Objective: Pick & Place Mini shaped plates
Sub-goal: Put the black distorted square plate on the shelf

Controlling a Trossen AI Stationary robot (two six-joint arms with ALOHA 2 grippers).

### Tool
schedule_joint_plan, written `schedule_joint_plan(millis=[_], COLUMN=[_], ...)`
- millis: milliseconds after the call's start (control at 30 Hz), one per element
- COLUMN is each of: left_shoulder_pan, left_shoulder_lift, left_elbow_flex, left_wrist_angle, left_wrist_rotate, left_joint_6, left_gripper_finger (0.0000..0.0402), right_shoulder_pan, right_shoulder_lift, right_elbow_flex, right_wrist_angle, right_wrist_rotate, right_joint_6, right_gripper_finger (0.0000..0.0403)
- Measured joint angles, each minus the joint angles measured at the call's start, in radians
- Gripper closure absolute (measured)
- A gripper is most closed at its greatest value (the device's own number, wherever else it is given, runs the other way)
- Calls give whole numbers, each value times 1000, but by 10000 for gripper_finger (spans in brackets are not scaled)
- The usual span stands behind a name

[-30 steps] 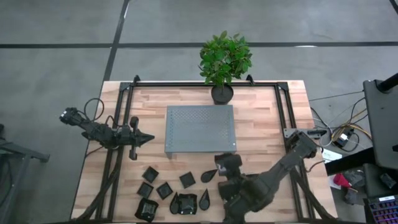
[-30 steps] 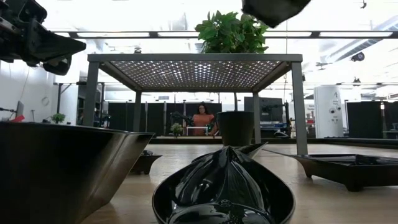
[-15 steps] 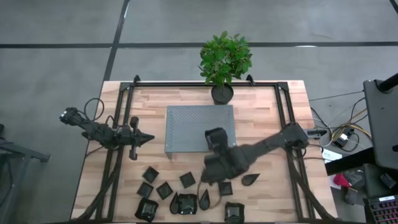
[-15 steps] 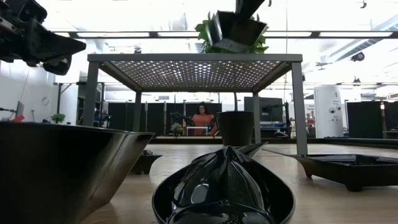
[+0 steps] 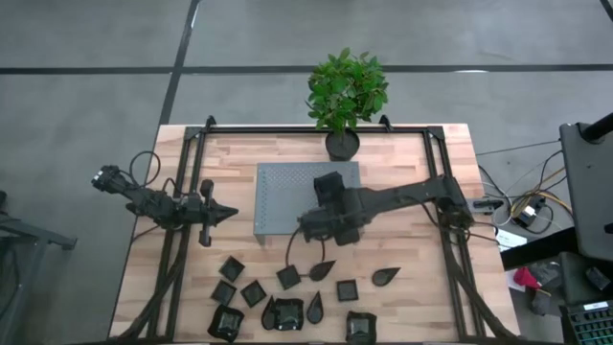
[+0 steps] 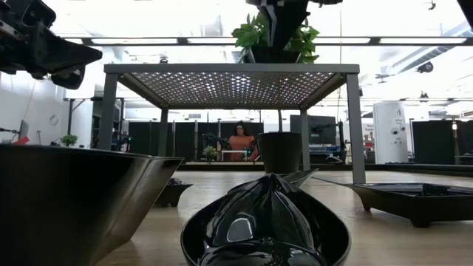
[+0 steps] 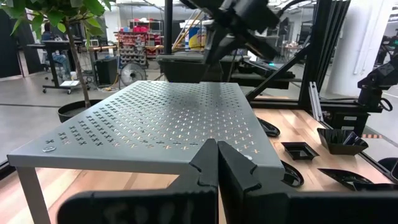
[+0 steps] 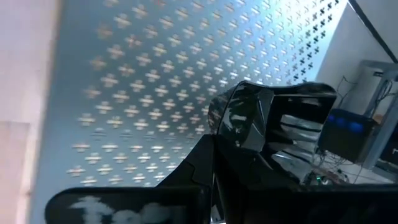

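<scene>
Your glossy black rounded-square mini plate (image 8: pixel 264 121) is pinched by its rim in the right gripper (image 5: pixel 321 222), which hangs over the grey perforated metal platform (image 5: pixel 278 196), above the platform's near-right part. The jaws are clamped on that one dish; the right wrist view shows nothing lying in it.

The rest of the small black mini plates (image 5: pixel 287 278), square, leaf-shaped and rounded-square, sit scattered on the light wooden table (image 5: pixel 402 182) in front of the platform, between it and the table's near edge. Those you can see into hold nothing. In the low view, one leaf-shaped dish (image 6: pixel 266 222) lies closest, with the platform standing on its legs behind it.

At the platform's far side stands the black plant pot (image 5: pixel 342 144), holding a leafy green plant (image 5: pixel 347 88).

Your left gripper (image 5: pixel 222 215) waits to the platform's left, pointing at it, fingers (image 7: pixel 205 165) pressed together on nothing.
</scene>
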Motion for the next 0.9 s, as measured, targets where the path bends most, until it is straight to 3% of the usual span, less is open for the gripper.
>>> schedule_joint_plan(millis=[467, 900], left_shoulder_pan=[0, 0], left_shoulder_lift=[0, 0], left_elbow_flex=[0, 0], left_wrist_angle=[0, 0], left_wrist_rotate=[0, 0], left_joint_6=[0, 0], left_gripper_finger=[401, 401], right_shoulder_pan=[-31, -54], right_shoulder_lift=[-83, -304], right_elbow_flex=[-45, -411], right_wrist_angle=[82, 330], right_wrist_rotate=[-71, -50], right_joint_6=[25, -34], right_gripper_finger=[394, 394])
